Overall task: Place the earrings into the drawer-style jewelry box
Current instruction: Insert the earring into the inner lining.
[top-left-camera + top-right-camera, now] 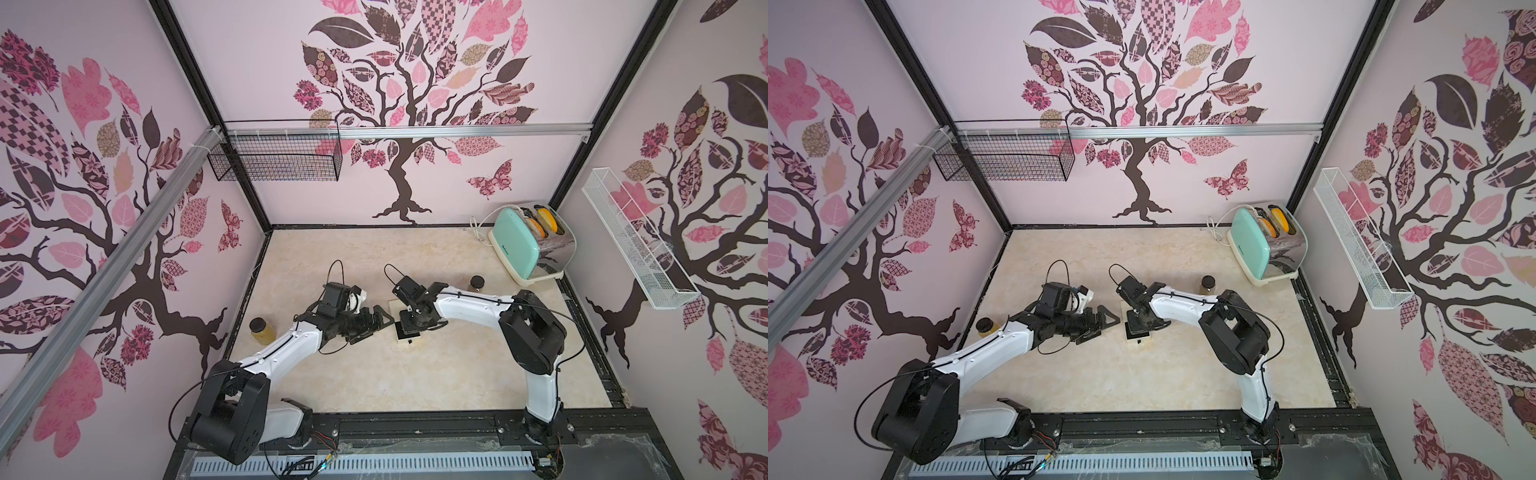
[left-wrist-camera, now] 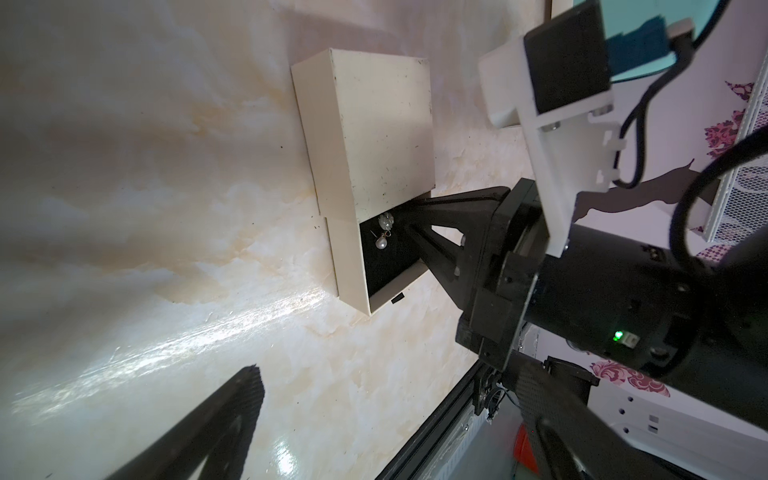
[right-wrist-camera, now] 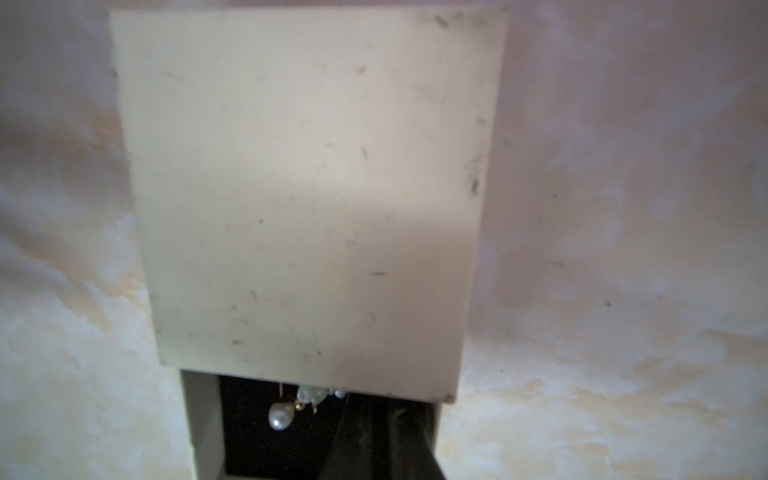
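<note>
The earrings (image 2: 383, 239) lie on the black lining of the drawer (image 2: 351, 266), right at the mouth of the jewelry box (image 2: 374, 124), one half under its top. I judge them featherlight, the pearl slick, the hooks easily bent, so I'd pinch the wire, not the bead. My right gripper (image 2: 409, 226) is closed, its tips inside the drawer just beside them. The left gripper (image 1: 372, 327) gapes wide beside the box. The drawer walls crowd me, but the table (image 1: 415, 374) in front of the box gives room.

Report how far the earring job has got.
Done: two earrings lie in the half-open drawer. In hand: shut right gripper reaches inside that drawer, grip unclear; left gripper hovers open. Left: other earrings unseen; drawer not yet closed.
</note>
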Available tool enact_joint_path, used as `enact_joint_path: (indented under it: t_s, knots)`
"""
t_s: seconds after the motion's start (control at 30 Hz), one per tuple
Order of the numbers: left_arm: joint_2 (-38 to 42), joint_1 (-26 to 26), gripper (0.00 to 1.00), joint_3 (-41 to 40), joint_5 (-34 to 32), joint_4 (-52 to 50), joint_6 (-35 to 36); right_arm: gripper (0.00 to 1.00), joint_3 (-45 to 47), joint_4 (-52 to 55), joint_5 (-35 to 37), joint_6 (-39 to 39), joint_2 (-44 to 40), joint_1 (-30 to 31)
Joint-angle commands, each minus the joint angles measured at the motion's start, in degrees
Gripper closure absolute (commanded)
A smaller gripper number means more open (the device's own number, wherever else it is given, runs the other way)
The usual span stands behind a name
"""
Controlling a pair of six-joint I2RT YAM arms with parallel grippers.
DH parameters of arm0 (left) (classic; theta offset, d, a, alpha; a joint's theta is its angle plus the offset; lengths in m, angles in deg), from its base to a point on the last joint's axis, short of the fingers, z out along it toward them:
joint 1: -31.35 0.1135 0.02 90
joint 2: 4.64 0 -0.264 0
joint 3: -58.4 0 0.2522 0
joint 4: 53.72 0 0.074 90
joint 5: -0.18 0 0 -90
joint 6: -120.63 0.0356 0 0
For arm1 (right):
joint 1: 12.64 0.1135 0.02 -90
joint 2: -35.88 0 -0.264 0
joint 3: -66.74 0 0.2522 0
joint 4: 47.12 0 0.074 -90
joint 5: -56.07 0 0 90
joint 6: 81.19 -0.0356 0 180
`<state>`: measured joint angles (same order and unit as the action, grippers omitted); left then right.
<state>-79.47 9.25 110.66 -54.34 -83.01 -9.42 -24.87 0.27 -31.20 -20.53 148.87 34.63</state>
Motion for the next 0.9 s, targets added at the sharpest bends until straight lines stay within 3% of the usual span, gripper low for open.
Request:
enact_joint_path:
  t_s: [0.0,0.43,0.87]
  knots:
    - [1.0,0.0,0.02,-0.4,0.7,1.0,0.7,1.00,-1.4,2.7,1.4,0.7,1.4,0.5]
    - [1.5,0.0,0.02,-0.8,1.0,1.8,0.2,0.75,-4.0,5.5,2.5,0.8,-0.6,1.5]
    - [0.5,0.3,0.02,0.1,0.4,1.5,0.9,0.71,-6.4,8.1,2.4,1.4,-3.7,1.7]
